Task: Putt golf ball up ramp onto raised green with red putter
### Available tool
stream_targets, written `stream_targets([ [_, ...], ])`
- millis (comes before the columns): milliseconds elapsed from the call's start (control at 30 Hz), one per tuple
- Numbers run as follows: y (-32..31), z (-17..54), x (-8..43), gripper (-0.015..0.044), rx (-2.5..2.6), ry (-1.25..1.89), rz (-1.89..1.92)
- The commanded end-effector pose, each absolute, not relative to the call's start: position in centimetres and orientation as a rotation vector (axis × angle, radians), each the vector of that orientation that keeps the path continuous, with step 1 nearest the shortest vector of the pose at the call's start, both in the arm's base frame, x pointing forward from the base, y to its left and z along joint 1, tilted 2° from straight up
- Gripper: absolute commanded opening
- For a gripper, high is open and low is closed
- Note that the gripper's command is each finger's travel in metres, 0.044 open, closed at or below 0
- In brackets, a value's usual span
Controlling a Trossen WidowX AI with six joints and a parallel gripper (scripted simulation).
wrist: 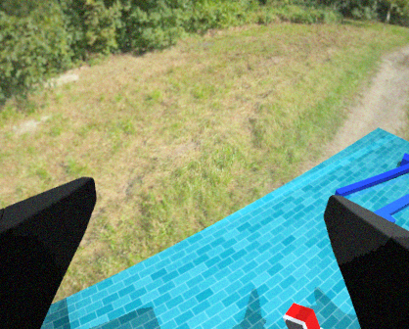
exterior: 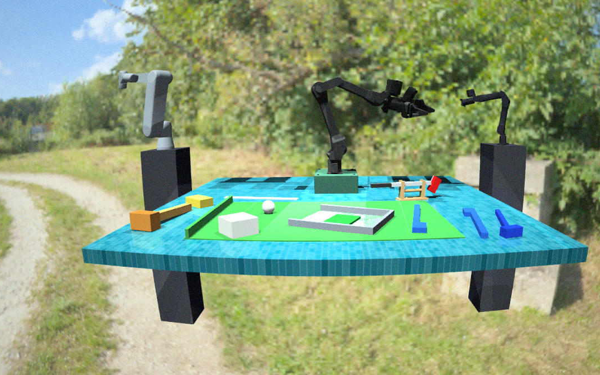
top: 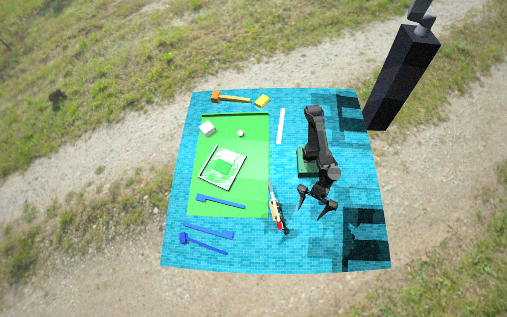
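The red putter head point(top: 279, 225) point(exterior: 435, 184) point(wrist: 302, 313) is at one end of a pale shaft with a dark grip, resting on a wooden stand point(top: 273, 211) point(exterior: 401, 191) beside the green mat. The white golf ball point(top: 240, 133) point(exterior: 268, 206) lies on the mat point(top: 256, 157) point(exterior: 274, 228). A grey-walled enclosure point(top: 214, 184) point(exterior: 335, 226) on the mat holds a green square point(top: 222, 166) point(exterior: 345, 219) and a white patch; which part is the ramp is unclear. My gripper point(top: 309, 213) point(exterior: 428, 112) point(wrist: 212, 198) is open and empty, high above the table, right of the stand in the top view.
A white block point(top: 207, 128) point(exterior: 238, 225) sits on the mat near its low green wall point(top: 235, 114). An orange mallet point(top: 215, 96) point(exterior: 144, 220) and yellow block point(top: 261, 101) lie beyond that wall. Several blue clubs lie at the other end, one blue club point(top: 223, 202) on the mat.
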State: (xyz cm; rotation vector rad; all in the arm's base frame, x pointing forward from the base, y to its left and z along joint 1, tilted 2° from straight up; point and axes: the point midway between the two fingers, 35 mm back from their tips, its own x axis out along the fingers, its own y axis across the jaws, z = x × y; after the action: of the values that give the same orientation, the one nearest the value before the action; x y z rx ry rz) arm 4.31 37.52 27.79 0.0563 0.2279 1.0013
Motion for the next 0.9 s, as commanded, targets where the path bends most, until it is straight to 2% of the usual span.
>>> stream_targets([
  [0,37.3,24.5,9.6,0.044,-0.256,0.227,0.951],
  [200,34.8,19.0,16.0,0.044,-0.676,0.321,0.934],
  [433,27.6,11.9,22.0,0.044,-1.103,0.575,1.057],
  [700,17.9,7.0,23.4,0.044,-1.216,0.841,1.408],
  [867,16.2,6.7,23.3,0.044,-1.188,0.865,1.483],
])
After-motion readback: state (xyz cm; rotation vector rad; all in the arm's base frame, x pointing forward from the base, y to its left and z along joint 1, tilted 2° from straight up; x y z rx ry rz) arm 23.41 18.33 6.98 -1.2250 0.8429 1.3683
